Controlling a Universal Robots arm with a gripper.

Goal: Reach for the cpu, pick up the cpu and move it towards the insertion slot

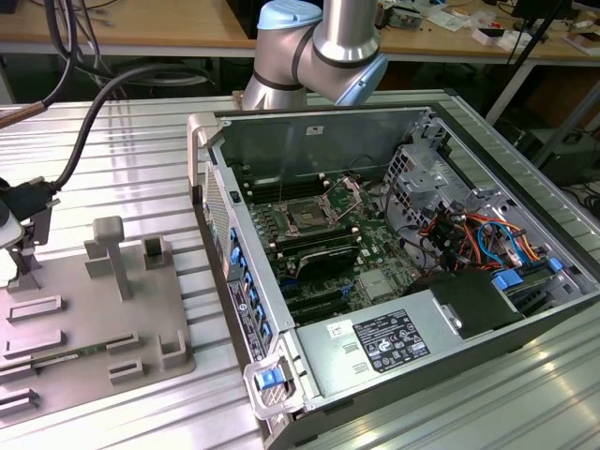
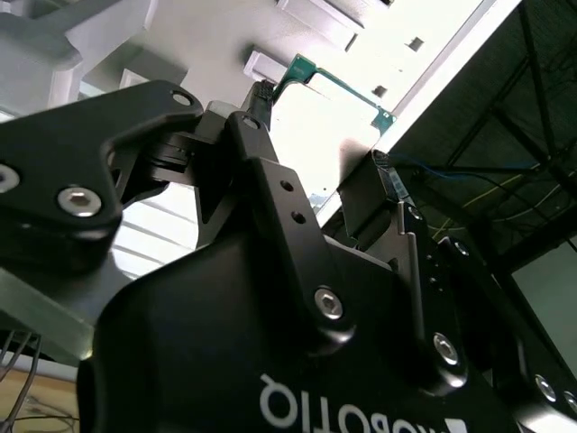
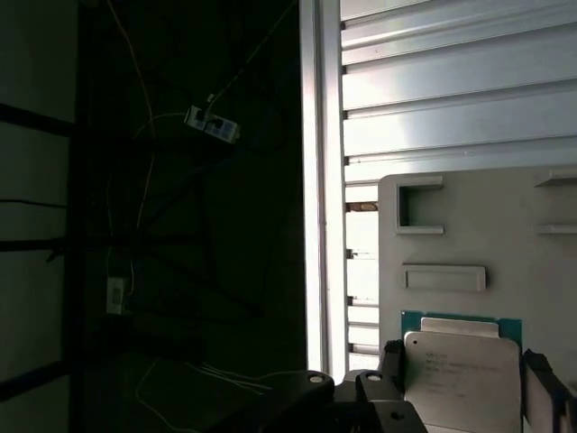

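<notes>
Silvery cpu point(image 3: 462, 383) with thin green rim, held above grey plate point(image 3: 469, 225), near that plate's edge in the first wrist view. Hand point(image 3: 466, 356) low over it, jaws closed on the cpu. One black finger point(image 3: 392, 359) just beside one side, the other just beside the opposite side; cpu gripped between them. Same grip in the second wrist view, green corner of the rim peeking past a fingertip point(image 2: 261, 95).

Raised bar point(image 3: 444, 278) near one edge of the cpu but apart from it; U-shaped block point(image 3: 419, 207) further along, well clear. Between plate edge and desk edge, a narrow band of ribbed metal desk point(image 3: 362, 271); beyond the bright edge rail, a dark drop with loose cables.

From the exterior view: plate at the exterior view's left, open case point(image 1: 309, 141) at centre and right, a thin strip of bare desk between them. Case's near wall standing tall, with a grey handle point(image 1: 199, 141) at its corner. Slot point(image 1: 305, 217) on the board inside, well apart from the cpu, dark centre exposed, metal bracket point(image 1: 349, 192) tipped up beside it. Open air above the slot; drive cage point(image 1: 422, 178) and orange and blue wires point(image 1: 469, 234) crowding the exterior view's right side. Arm point(image 1: 319, 47) rising behind the case's back wall.
</notes>
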